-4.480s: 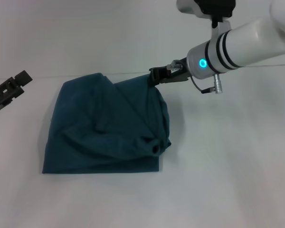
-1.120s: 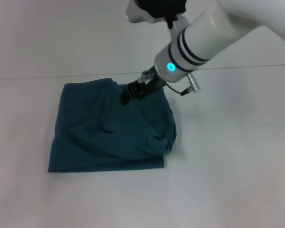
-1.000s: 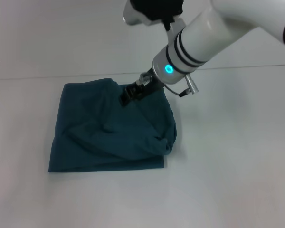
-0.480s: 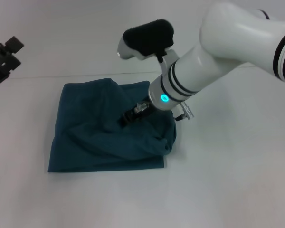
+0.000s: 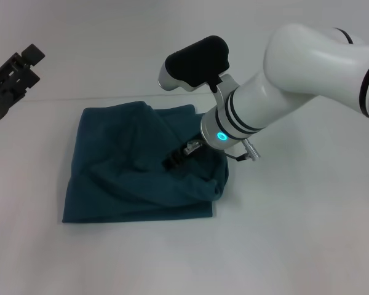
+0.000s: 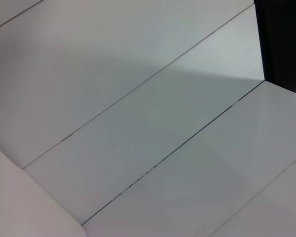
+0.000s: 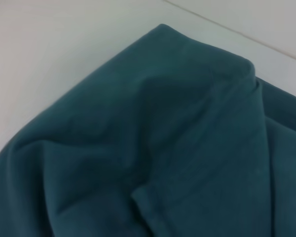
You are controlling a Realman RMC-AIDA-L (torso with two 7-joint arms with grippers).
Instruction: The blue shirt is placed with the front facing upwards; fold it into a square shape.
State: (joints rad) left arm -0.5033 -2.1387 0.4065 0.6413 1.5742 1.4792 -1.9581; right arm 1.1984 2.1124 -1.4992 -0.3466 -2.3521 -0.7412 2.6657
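Blue shirt (rumpled) under right hand

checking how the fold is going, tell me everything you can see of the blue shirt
The blue shirt is dark teal, soft matte cloth, lying on the white table as a rough, rumpled square. Its near and left edges run fairly straight; the right side bunches into a rounded lump, and diagonal creases cross the top layer. No lettering or label shows. The right pincer is down on the upper layer near the middle-right, seemingly touching the cloth. The left pincer is off to the far left, clear of it.
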